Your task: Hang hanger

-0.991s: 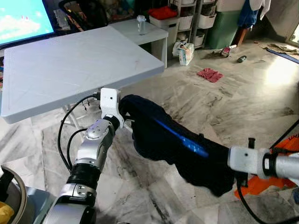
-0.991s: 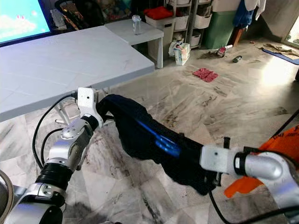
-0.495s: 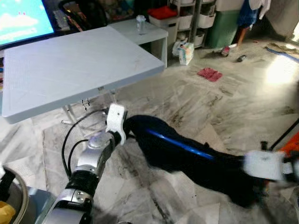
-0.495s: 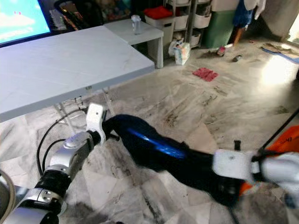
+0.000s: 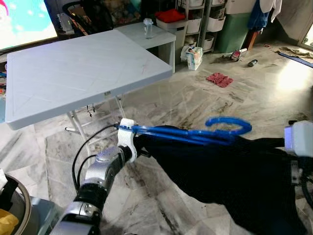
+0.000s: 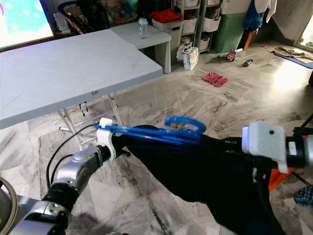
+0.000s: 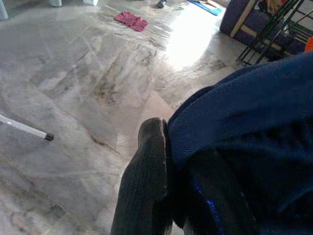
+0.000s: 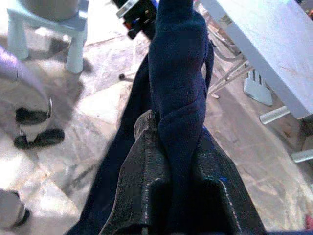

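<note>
**Inspector:** Where the two arms meet, what is held?

**Assessor:** A blue plastic hanger (image 5: 195, 133) carrying a dark navy garment (image 5: 234, 171), stretched level between both grippers above the marble floor (image 5: 195, 93), in front of the white folding table (image 5: 73, 68).

**Inspector:** Claw states?

**Assessor:** Left gripper (image 7: 171, 191): fingers (image 7: 146, 186) clamped on the navy garment at the hanger's end. Right gripper (image 8: 171, 196): fingers (image 8: 142, 191) pinched tight around a bunched fold of the same garment.
</note>
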Controlling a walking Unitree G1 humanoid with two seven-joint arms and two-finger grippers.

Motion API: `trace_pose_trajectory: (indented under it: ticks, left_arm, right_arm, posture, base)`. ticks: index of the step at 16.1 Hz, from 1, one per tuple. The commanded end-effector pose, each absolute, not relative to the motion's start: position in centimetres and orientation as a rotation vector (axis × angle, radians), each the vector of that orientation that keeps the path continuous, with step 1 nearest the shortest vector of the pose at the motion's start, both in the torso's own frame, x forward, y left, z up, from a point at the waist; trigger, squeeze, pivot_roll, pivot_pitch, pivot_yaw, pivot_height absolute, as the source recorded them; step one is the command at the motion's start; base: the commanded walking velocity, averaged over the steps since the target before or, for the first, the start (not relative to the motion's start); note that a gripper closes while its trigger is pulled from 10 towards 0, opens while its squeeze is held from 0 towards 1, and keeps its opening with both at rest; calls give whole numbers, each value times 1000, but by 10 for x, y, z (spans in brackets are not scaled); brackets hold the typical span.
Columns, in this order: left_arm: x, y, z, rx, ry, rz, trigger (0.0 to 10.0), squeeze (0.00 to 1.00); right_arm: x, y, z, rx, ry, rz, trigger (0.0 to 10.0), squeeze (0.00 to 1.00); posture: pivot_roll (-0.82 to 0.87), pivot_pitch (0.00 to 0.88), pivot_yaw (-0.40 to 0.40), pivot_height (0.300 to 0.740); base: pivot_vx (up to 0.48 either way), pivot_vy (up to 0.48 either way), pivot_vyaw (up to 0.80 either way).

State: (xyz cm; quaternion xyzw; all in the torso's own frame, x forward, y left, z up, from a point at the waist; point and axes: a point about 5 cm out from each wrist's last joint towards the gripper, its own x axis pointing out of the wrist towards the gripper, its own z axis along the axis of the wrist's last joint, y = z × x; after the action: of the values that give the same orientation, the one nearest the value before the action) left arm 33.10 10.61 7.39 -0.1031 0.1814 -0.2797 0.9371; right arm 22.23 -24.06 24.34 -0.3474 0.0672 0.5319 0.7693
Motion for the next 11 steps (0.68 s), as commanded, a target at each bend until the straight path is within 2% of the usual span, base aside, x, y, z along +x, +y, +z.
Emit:
trace_pose_trajectory:
  ticks: [1, 2, 3, 4, 5, 7, 11]
  left_arm:
    - [333, 117, 76, -212, 358, -520, 1490, 0]
    - [333, 116, 78, -222, 334, -504, 314, 0]
    - [333, 116, 79, -220, 316, -493, 353, 0]
    - [333, 113, 81, -217, 271, -466, 10000, 604]
    - [332, 110, 83, -218, 239, -452, 10000, 1000]
    - [328, 101, 87, -147, 166, -462, 10000, 1000]
    - [314, 88, 87, -24, 108, -589, 10000, 1000]
  right_arm:
    - [223, -236, 246, -741, 109, 1155, 10000, 0]
    - [229, -231, 238, -685, 82, 1119, 10000, 0]
    - [234, -227, 235, -656, 54, 1081, 10000, 0]
    - [255, -215, 226, -571, -39, 917, 10000, 0]
    - [268, -204, 221, -519, -90, 824, 10000, 0]
    - [286, -182, 211, -399, -159, 683, 10000, 0]
    - [305, -176, 196, -397, -136, 520, 10000, 0]
  posture:
    - [-103, 0, 33, 740]
    - [-103, 0, 33, 740]
    - [-100, 0, 32, 740]
    - [-93, 0, 28, 740]
    - [-90, 0, 29, 740]
    - [-82, 0, 28, 740]
    - [-61, 0, 23, 740]
  base:
    - [0, 0, 0]
    - [0, 0, 0]
    - [0, 0, 0]
    - [0, 0, 0]
    - [0, 0, 0]
    - [0, 0, 0]
    - [0, 0, 0]
